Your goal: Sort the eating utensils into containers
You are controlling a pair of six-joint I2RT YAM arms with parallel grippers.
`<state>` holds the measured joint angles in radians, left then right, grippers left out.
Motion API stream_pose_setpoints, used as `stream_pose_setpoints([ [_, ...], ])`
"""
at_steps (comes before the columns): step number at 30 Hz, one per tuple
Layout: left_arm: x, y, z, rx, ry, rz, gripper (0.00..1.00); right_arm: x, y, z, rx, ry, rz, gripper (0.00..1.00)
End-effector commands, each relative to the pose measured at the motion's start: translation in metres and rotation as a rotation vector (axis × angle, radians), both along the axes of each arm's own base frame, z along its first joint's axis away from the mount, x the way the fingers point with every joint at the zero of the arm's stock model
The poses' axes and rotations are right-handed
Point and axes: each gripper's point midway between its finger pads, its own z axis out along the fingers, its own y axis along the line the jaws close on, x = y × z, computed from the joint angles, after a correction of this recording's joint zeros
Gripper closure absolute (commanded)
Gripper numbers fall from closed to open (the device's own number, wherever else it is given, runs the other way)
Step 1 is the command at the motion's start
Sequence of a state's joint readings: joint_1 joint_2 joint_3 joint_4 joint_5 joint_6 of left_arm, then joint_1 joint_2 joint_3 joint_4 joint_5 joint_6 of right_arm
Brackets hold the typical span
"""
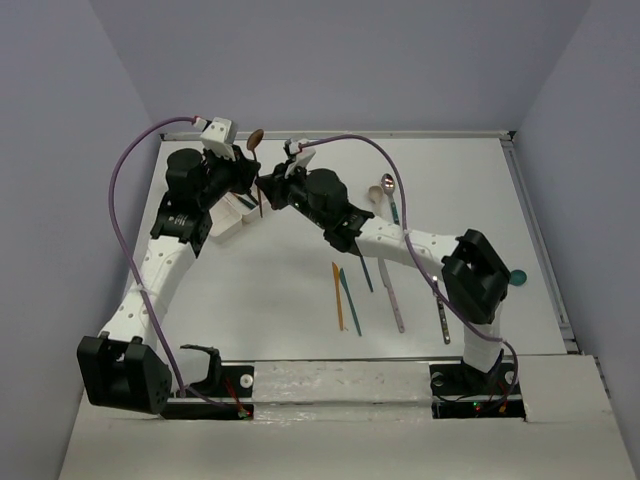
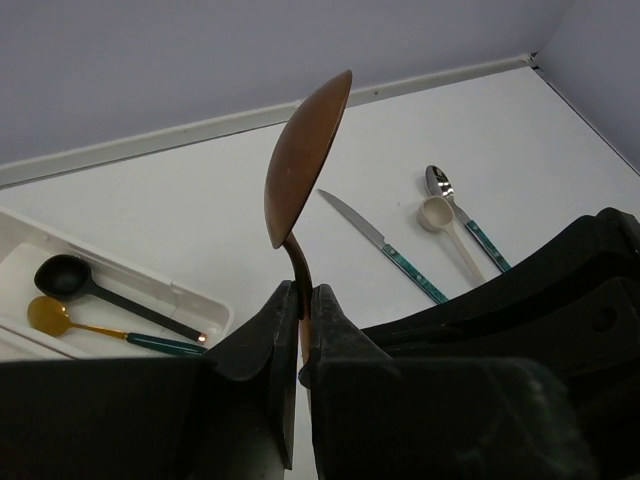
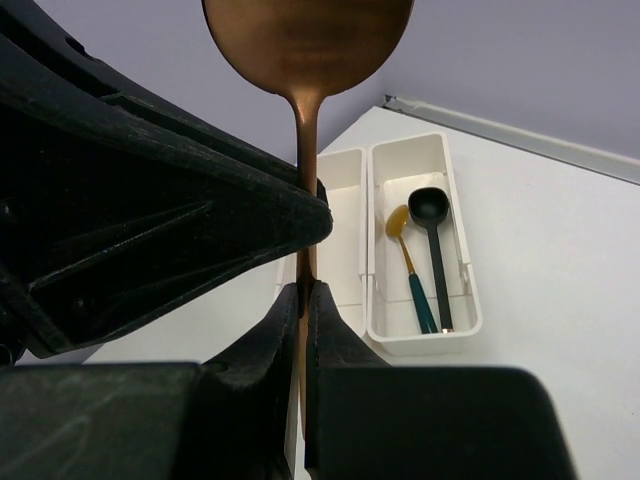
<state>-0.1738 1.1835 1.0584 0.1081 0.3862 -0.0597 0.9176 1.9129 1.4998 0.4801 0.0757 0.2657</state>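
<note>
Both pincers were on the same thing here. The left pincer (image 2: pixel 303 300) was clamped tight on the neck of the copper spoon (image 2: pixel 300 165), just under the bowl. The right pincer (image 3: pixel 303 295) was pinched shut on the same handle a bit further down, the two nearly touching. The spoon was up in the air in the upper left of the top view, off the surface (image 1: pixel 280 290) and right by the white trays (image 3: pixel 425 345).

It looked to me like a mid-air handover on the way to the spoon tray. I can't say who was giving and who was taking. The trays sat on the left arm's side though, so my guess is the left one ends up with it. The next move needs one pincer to let go while the other holds firm, then the free arm backs off before anything swings, or the spoon twists or drops.

The bowl end pointed up in both wrist views, with the handle running straight down through the fingers. In the top view the long axis ran top to bottom of the frame, bowl toward the top. The right-hand compartment in the right wrist view held a black spoon (image 3: pixel 430 215) and a gold spoon (image 3: pixel 400 225) lying lengthwise. So the copper one would need tipping flat and lining up with that long side. A teal-handled knife (image 2: pixel 385 248), a cream spoon (image 2: pixel 440 215) and a silver spoon (image 2: pixel 437 180) lay out on the surface, not sorted yet.
</note>
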Motion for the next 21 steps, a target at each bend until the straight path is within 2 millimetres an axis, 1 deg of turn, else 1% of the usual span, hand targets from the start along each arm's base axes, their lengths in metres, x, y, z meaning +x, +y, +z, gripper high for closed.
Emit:
stream_pose_setpoints([
  [1, 0.003, -0.007, 0.002, -0.035, -0.011, -0.023, 1.0, 0.0, 0.005, 0.055, 0.106, -0.105, -0.006, 1.0],
  [2, 0.005, -0.008, 0.002, -0.039, -0.015, -0.022, 1.0, 0.0, 0.006, 0.052, 0.1, -0.1, -0.004, 1.0],
  [4, 0.009, -0.006, 0.0, -0.044, -0.012, -0.009, 1.0, 0.012, -0.002, 0.048, 0.091, -0.087, -0.024, 1.0],
  [5, 0.012, -0.006, 0.0, -0.048, -0.018, -0.005, 1.0, 0.012, -0.002, 0.048, 0.092, -0.084, -0.023, 1.0],
  [6, 0.013, -0.005, 0.0, -0.05, -0.018, 0.001, 1.0, 0.018, -0.006, 0.043, 0.088, -0.07, -0.035, 1.0],
  [7, 0.017, -0.004, 0.0, -0.054, -0.021, 0.006, 1.0, 0.018, -0.005, 0.041, 0.083, -0.062, -0.032, 1.0],
  [8, 0.02, -0.002, 0.0, -0.057, -0.023, 0.012, 1.0, 0.025, -0.01, 0.038, 0.073, -0.051, -0.039, 0.94],
  [9, 0.026, 0.0, 0.003, -0.071, -0.03, 0.021, 1.0, 0.032, -0.013, 0.03, 0.04, -0.024, -0.036, 0.59],
  [10, 0.032, 0.008, 0.004, -0.079, -0.029, 0.043, 1.0, 0.032, -0.011, 0.027, 0.024, -0.011, -0.03, 0.44],
  [11, 0.038, 0.014, 0.005, -0.09, -0.029, 0.055, 1.0, 0.037, -0.017, 0.024, 0.005, 0.002, -0.042, 0.32],
  [12, 0.051, 0.019, 0.006, -0.114, -0.022, 0.074, 1.0, 0.036, -0.021, 0.019, -0.03, 0.011, -0.051, 0.19],
  [13, 0.059, 0.028, 0.007, -0.128, -0.019, 0.097, 1.0, 0.039, -0.029, 0.017, -0.048, 0.011, -0.068, 0.17],
  [14, 0.07, 0.046, 0.01, -0.145, -0.031, 0.14, 1.0, 0.038, -0.034, 0.014, -0.064, 0.013, -0.079, 0.16],
  [15, 0.085, 0.053, 0.004, -0.176, -0.007, 0.164, 1.0, 0.04, -0.045, -0.002, -0.104, 0.024, -0.103, 0.15],
  [16, 0.094, 0.063, 0.002, -0.192, -0.004, 0.191, 1.0, 0.036, -0.05, -0.005, -0.118, 0.025, -0.106, 0.15],
  [17, 0.105, 0.078, -0.002, -0.202, -0.002, 0.236, 1.0, 0.034, -0.062, 0.004, -0.112, 0.013, -0.119, 0.15],
  [18, 0.116, 0.091, 0.006, -0.211, -0.017, 0.269, 1.0, 0.031, -0.067, 0.001, -0.128, 0.017, -0.125, 0.15],
  [19, 0.133, 0.098, -0.019, -0.209, 0.033, 0.297, 1.0, 0.026, -0.077, -0.004, -0.145, 0.023, -0.141, 0.15],
  [20, 0.143, 0.101, -0.024, -0.206, 0.043, 0.307, 1.0, 0.025, -0.082, -0.008, -0.159, 0.024, -0.153, 0.15],
  [21, 0.152, 0.104, -0.021, -0.204, 0.033, 0.315, 1.0, 0.027, -0.091, -0.013, -0.181, 0.024, -0.174, 0.15],
])
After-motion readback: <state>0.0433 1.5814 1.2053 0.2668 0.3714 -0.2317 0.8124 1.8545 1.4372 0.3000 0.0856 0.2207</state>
